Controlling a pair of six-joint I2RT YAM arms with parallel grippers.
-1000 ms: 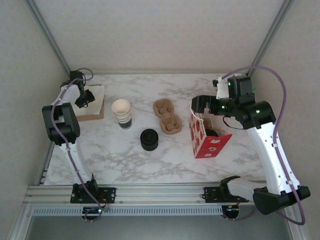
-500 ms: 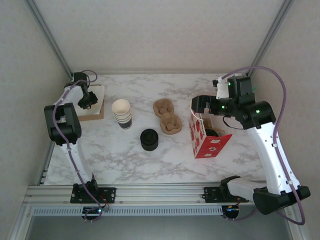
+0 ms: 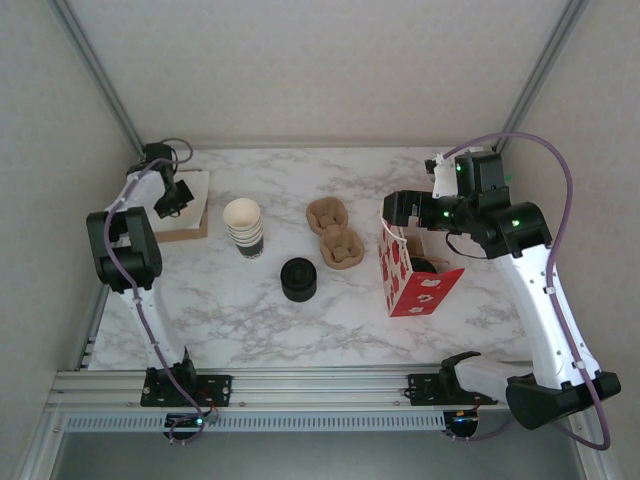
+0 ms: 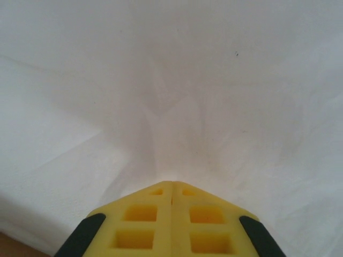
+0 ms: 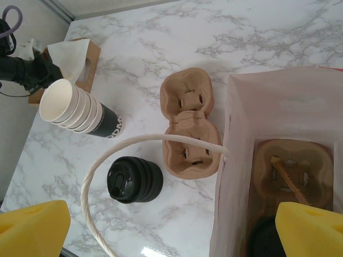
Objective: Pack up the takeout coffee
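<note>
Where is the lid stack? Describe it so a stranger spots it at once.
Start at the red bag on the marble table and look left, past the brown carrier. The lid stack stands nearer the arms than the cups. It is squat and all black, while the cups are taller with cream rims.

Takeout coffee (image 5: 263,241) mostly cropped

Inside the open bag (image 5: 238,160), a pulp carrier (image 5: 300,171) holds what looks like a dark-lidded cup (image 5: 262,241).
</note>
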